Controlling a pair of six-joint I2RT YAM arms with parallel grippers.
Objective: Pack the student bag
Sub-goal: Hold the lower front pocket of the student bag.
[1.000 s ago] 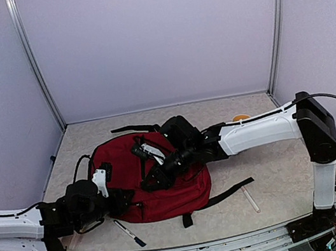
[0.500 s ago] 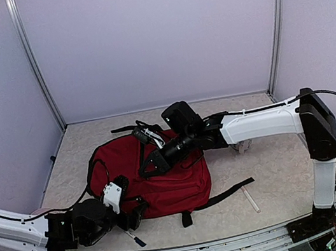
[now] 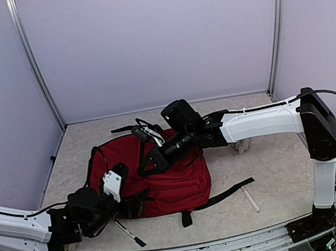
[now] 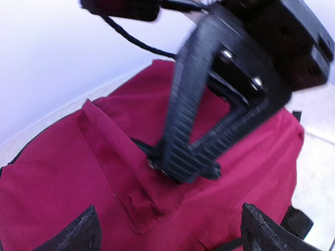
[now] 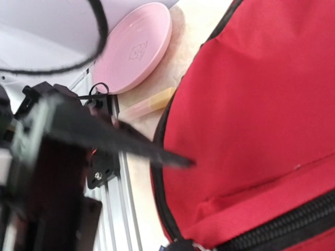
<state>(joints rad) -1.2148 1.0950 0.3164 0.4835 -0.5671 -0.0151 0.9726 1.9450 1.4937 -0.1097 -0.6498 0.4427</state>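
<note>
Here's where we're at: the student bag is lying flat on the table, a bit left of centre and close to the near edge, front side up. As far as we can tell its long axis runs roughly left to right, slanted a little from far-left to near-right. The rounded end points left, and loose black straps trail off the near-right end.

The right gripper reaches in from the right and comes down on the middle of the bag. Its fingers are closed together, with the tips right against the red fabric at a dark zipper bit. We can't tell whether it's actually pinching anything there.

The left gripper sits at the bag's near-left side. Its jaws are spread wide with nothing between them, just hanging over the fabric.

A black and white pen lies on the table just beside the bag's near edge. A pale stick lies off to the right near the strap ends. The right wrist view also catches a pink plate past the bag's edge.
</note>
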